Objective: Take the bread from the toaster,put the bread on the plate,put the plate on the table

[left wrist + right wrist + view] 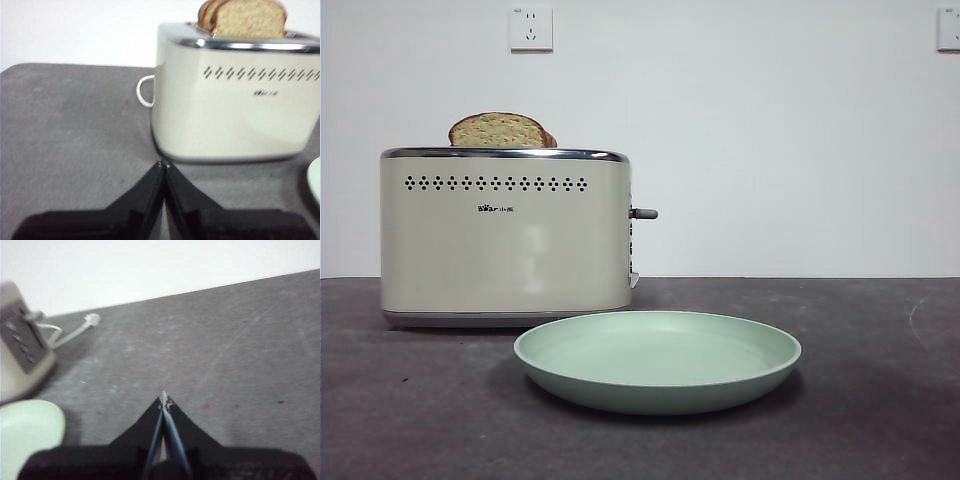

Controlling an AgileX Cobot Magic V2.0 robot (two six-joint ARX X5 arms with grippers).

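The cream toaster point(505, 240) stands at the left of the table point(860, 400). The bread point(497, 130) pokes its rounded tan top out of the front slot, with a darker slice point(551, 139) just behind it. The mint-green plate point(658, 358) lies flat on the table in front of the toaster's right end. In the left wrist view my left gripper point(162, 165) is shut and empty, a short way from the toaster point(235, 95) and the bread point(250, 19). My right gripper point(163, 397) is shut and empty over bare table, right of the plate point(27, 432). Neither gripper shows in the front view.
The toaster's grey lever point(643, 213) sticks out of its right end. A white cord point(145, 91) loops out of the toaster's other end, and its plug point(91, 318) lies on the table behind. A wall socket point(531, 27) sits above the toaster.
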